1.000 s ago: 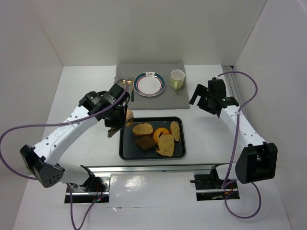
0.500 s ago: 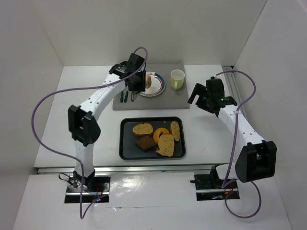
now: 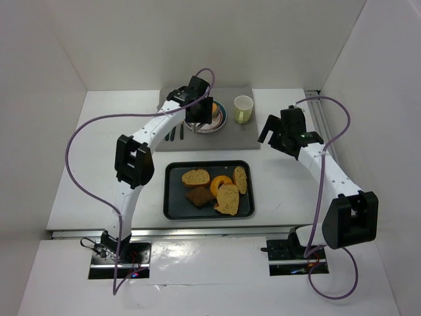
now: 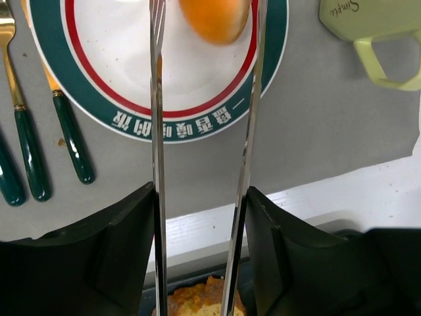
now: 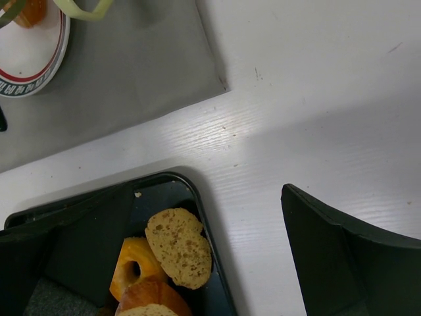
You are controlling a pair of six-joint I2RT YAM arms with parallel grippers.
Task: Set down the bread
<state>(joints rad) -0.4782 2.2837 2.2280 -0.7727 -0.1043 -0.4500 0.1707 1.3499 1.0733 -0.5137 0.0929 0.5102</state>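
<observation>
While the single round, golden-brown bread roll (image 4: 216, 16) is lying on the far part of the one round white ceramic plate (image 4: 131, 66), the left gripper (image 4: 207, 39) is hovering over it with its two long, thin metal fingers (image 4: 158, 164) standing apart. A strip of plate is showing between the roll and one finger, so nothing is being squeezed. The plate is carrying a red ring and a teal rim band, where white Chinese characters are running (too stylised for me to read). Beside it, one glossy pale green mug (image 4: 368, 26) is showing "Simple" in script, and three green-handled pieces of cutlery (image 4: 69, 141) are lying on the other side, all on one flat grey rectangular mat (image 4: 316, 118). Nearer the arms, one black rectangular tray (image 3: 176, 207) is holding five baked pieces: three porous tan slices (image 3: 228, 199), one orange ring (image 3: 222, 183) and one darker brown lump (image 3: 199, 195). The right gripper (image 3: 271, 137) is hanging by the mat's edge, its dark jaws spread wide.
</observation>
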